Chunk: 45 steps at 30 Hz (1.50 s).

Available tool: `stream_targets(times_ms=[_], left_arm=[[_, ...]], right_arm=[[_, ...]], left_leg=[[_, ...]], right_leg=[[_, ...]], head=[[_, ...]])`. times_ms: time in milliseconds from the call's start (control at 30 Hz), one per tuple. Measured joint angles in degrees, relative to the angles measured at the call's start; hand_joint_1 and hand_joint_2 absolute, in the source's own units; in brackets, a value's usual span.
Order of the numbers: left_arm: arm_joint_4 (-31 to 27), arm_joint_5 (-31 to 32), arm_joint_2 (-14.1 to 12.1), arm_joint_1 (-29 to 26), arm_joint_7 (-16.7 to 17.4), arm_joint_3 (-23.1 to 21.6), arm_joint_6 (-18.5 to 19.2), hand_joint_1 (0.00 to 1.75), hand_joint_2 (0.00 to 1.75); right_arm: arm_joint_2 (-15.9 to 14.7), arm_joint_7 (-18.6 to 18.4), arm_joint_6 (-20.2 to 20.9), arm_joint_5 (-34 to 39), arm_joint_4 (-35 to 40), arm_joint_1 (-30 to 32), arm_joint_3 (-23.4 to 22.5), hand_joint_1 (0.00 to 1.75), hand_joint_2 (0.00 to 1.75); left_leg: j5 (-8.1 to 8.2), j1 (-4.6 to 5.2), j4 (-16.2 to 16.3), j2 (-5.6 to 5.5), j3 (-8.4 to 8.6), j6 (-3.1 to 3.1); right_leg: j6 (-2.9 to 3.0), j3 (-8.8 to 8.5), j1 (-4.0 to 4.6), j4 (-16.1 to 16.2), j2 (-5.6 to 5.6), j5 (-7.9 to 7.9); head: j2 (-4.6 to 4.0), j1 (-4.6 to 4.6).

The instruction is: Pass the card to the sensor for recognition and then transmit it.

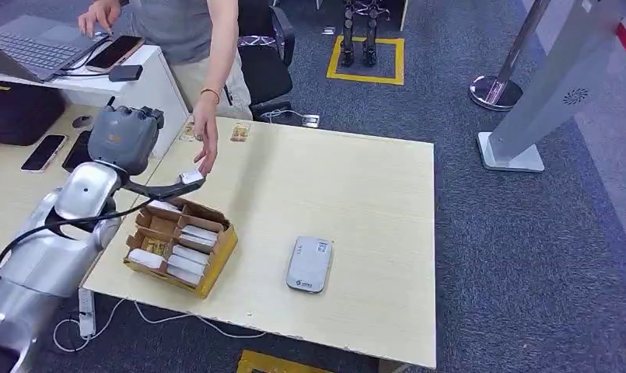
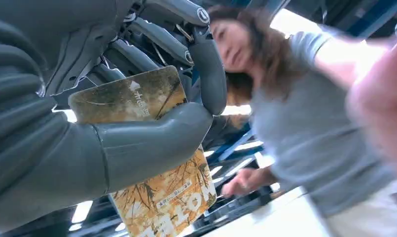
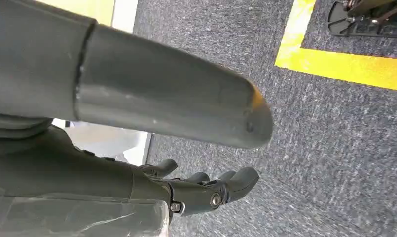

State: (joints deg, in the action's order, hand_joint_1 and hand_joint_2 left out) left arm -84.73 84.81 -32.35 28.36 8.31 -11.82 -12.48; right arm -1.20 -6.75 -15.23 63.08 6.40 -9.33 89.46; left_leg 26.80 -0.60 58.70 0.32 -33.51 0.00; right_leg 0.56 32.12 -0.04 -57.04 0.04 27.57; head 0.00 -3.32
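Above the cardboard box (image 1: 181, 247) near the table's (image 1: 356, 194) left front corner, my left hand (image 1: 169, 186) reaches out with the card (image 1: 191, 177) pinched in it. Seen from my left wrist, my thumb (image 2: 152, 143) presses across the card's (image 2: 157, 173) yellow-and-brown printed face while my darker fingers (image 2: 208, 74) close on it from behind, so the grasp is firm. A person's hand (image 1: 206, 140) hangs just beyond the box, its fingertips right by the camera mount at my left wrist, clear of the card. That person stands behind the table in a grey shirt, the other hand (image 1: 99, 15) resting near a laptop (image 1: 37, 47) well behind the box. The box itself is divided into compartments and holds stacks of white cards. To the right of the box, apart from it and close to the table's front edge, lies the sensor (image 1: 309, 264), a flat grey device lying face up. My right hand (image 3: 206, 190) hangs over the dark carpet beside a yellow floor stripe (image 3: 344, 61), its fingers curled inward around nothing.
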Motion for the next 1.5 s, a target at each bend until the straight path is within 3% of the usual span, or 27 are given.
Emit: stream_targets(times_ms=[167, 400, 567, 600, 633, 667, 1033, 1200, 1333, 1500], left_arm=[[0.0, 0.0, 0.0, 0.1, 0.0, 0.0, 0.0, 1.75, 1.75], [16.3, 0.9, 1.4, 8.9, 0.8, -0.6, -2.6, 1.75, 1.75], [18.7, 1.2, 2.2, 9.9, 0.9, -1.5, -3.8, 1.75, 1.75], [18.9, 1.2, 2.3, 10.2, 0.9, -1.6, -3.9, 1.4, 1.75], [19.4, 1.2, 2.5, 10.5, 0.9, -1.9, -4.0, 0.17, 1.75], [19.8, 1.2, 2.6, 10.6, 0.9, -2.0, -4.1, 0.0, 1.75], [20.8, 0.9, 2.7, 11.0, 1.1, -2.8, -6.6, 0.0, 1.75], [19.9, -4.6, 2.8, 10.2, -0.2, -2.8, -8.2, 0.0, 1.75], [16.4, -15.6, 3.1, 7.8, -3.4, -2.0, -8.9, 0.0, 1.75], [8.8, -39.9, 4.7, 2.0, -11.1, 2.2, -6.0, 0.0, 1.75]], right_arm=[[0.0, 0.0, 0.0, 0.0, 0.0, 0.0, 0.0, 0.0, 0.0], [0.0, -0.7, 0.2, -0.7, 0.2, -1.0, 0.0, 0.0, 0.0], [0.2, -0.5, 0.3, -0.7, 0.2, -1.0, 0.0, 0.0, 0.0], [0.2, -0.4, 0.3, -0.7, 0.2, -1.0, 0.0, 0.0, 0.0], [0.3, -0.4, 0.3, -0.7, 0.2, -1.0, 0.0, 0.0, 0.0], [0.3, -0.4, 0.3, -0.7, 0.2, -1.0, 0.0, 0.0, 0.0], [0.4, -0.3, 0.3, -0.3, 0.3, -1.0, 0.0, 0.0, 0.0], [0.4, -0.2, 0.2, 0.5, 0.3, -0.9, 0.0, 0.0, 0.0], [0.4, 0.1, 0.1, 1.1, 0.3, -0.7, 0.0, 0.0, 0.0], [0.4, 0.6, 0.0, 1.8, 0.3, -0.2, 0.0, 0.0, 0.0]], left_leg=[[0.0, 0.0, 0.0, 0.0, 0.0, 0.0], [0.0, 0.02, 0.0, 0.02, -0.03, 0.0], [0.0, 0.01, 0.0, 0.03, -0.03, 0.0], [0.0, 0.01, 0.0, 0.02, -0.03, 0.0], [-0.01, 0.01, 0.0, 0.01, -0.04, 0.0], [-0.01, 0.01, 0.0, 0.01, -0.04, -0.01], [0.0, 0.01, 0.0, 0.04, -0.06, 0.0], [0.0, 0.01, 0.0, 0.02, -0.06, 0.0], [0.0, 0.02, 0.0, 0.04, -0.06, 0.0], [0.02, 0.03, 0.0, 0.04, -0.07, 0.01]], right_leg=[[0.0, 0.0, 0.0, 0.0, 0.0, 0.0], [-0.04, 0.04, -0.01, 0.0, 0.04, -0.02], [-0.04, 0.05, -0.01, 0.0, 0.05, -0.03], [-0.04, 0.04, -0.01, 0.0, 0.04, -0.03], [-0.04, 0.04, -0.01, 0.0, 0.04, -0.03], [-0.04, 0.04, -0.01, 0.0, 0.04, -0.03], [-0.04, 0.05, -0.01, 0.0, 0.06, -0.02], [-0.04, 0.04, -0.01, 0.0, 0.05, -0.03], [-0.04, 0.04, -0.01, 0.0, 0.07, -0.03], [-0.04, 0.07, -0.02, 0.0, 0.07, -0.01]], head=[[0.0, 0.0], [0.0, 0.0], [0.0, -0.02], [0.0, 0.0], [0.0, 0.0], [0.0, 0.0], [0.0, 0.0], [0.0, -0.02], [0.0, 0.0], [0.0, -0.02]])
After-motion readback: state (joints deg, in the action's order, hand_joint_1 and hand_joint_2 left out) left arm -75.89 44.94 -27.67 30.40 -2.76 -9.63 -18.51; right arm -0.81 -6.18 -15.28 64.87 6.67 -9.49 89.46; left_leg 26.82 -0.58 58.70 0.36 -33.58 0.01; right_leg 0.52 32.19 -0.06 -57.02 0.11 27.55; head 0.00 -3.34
